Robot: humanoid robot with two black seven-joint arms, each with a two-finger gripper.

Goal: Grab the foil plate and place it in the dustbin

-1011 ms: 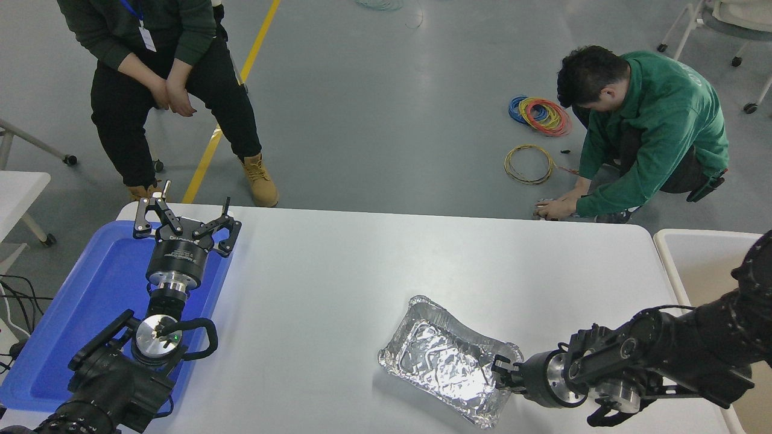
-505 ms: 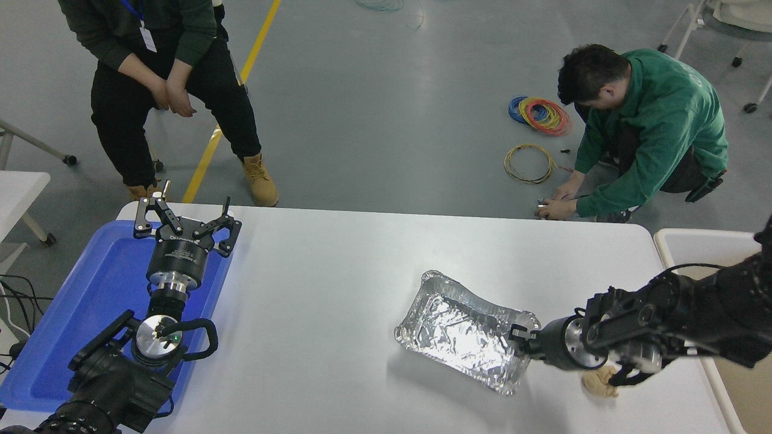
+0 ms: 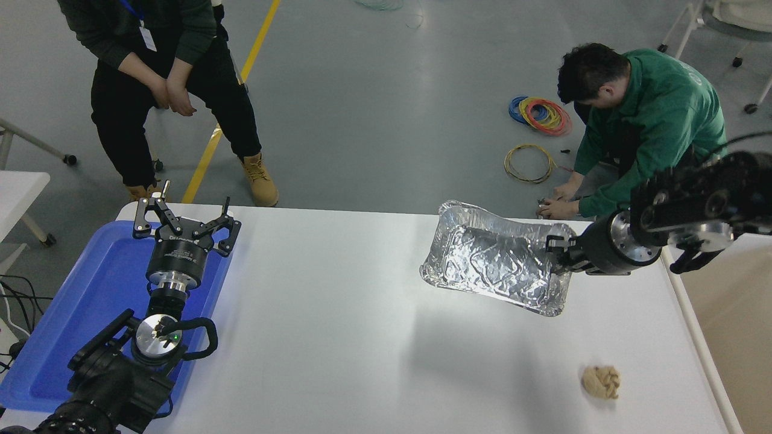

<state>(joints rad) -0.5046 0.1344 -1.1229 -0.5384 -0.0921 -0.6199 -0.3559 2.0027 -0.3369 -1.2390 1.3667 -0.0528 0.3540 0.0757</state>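
Right claw (image 3: 558,253) clenched on foil plate (image 3: 491,259) rim – fingertips hidden, dustbin (image 3: 724,313) cropped

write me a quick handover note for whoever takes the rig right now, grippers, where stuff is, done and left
Right gripper: shut on the right end of the foil plate, holding it in the air over the far right part of the table; its shadow falls on the tabletop below.
Left gripper: open, empty, parked over the blue tray at the lower left.
Dustbin: at the table's right edge; the plate is not yet over it.
Crumpled paper ball: lies on the table near the right front, untouched.
Done: plate grasped and lifted.
Left: carry it right, over the dustbin, and release.
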